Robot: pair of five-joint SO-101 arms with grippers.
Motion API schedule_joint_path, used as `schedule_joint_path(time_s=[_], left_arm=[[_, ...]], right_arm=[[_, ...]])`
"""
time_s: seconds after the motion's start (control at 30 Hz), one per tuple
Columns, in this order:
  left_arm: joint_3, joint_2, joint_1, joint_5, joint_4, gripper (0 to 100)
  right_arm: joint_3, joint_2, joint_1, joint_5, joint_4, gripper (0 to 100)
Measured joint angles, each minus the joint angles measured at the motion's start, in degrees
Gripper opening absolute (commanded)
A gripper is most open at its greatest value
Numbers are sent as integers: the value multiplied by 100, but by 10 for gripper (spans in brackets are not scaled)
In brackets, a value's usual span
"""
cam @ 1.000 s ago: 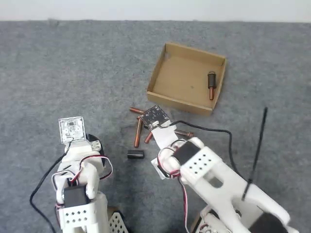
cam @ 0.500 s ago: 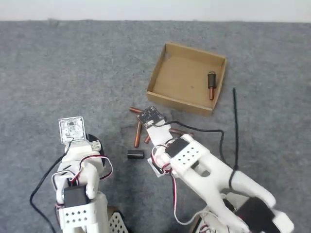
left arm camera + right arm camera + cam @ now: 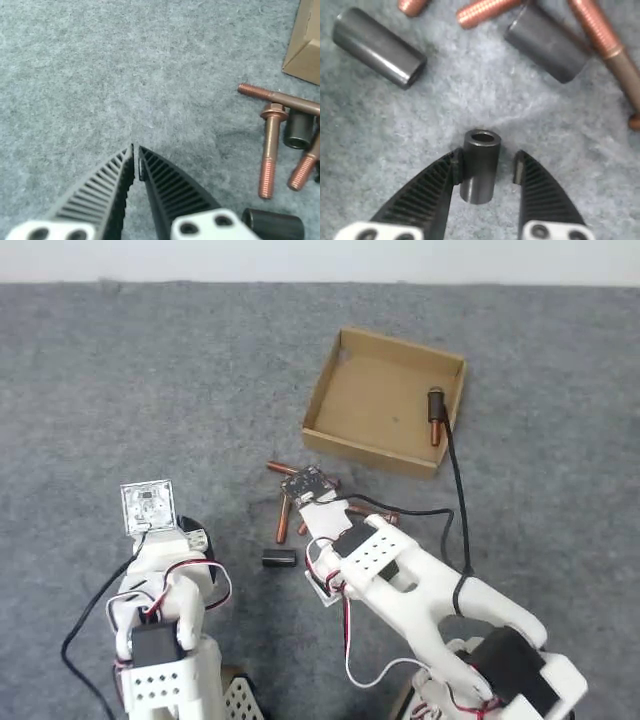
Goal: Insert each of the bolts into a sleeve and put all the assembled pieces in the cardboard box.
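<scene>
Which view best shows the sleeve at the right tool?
Right wrist view: the sleeve sits inside the open right tool, bore visible. In the high view the right arm covers it. The left wrist view shows dark sleeves by the bolts; I cannot tell which is it.

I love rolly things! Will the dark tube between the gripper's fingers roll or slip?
The sleeve looks like stiff metal. Its smooth round side might slip in the right gripper. Tipped over, it'd likely roll.

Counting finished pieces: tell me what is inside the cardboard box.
One bolt in a sleeve lies in the cardboard box by a side wall; a black cable crosses part of it.
</scene>
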Motion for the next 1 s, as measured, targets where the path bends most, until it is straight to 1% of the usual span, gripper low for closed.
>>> schedule_joint_path(time_s=[0.4,0.53,0.7,0.83,0.9,1.0], left_arm=[[0,0,0,0,0,11],[0,0,0,0,0,11],[0,0,0,0,0,11],[0,0,0,0,0,11],[0,0,0,0,0,11],[0,0,0,0,0,11]], right_arm=[[0,-26,18,-9,0,6],[9,-571,26,-18,114,6],[9,-1837,624,-18,554,6],[18,-2778,1292,-9,985,6],[18,-3138,1679,229,1099,6],[18,-3490,2435,782,1099,6]])
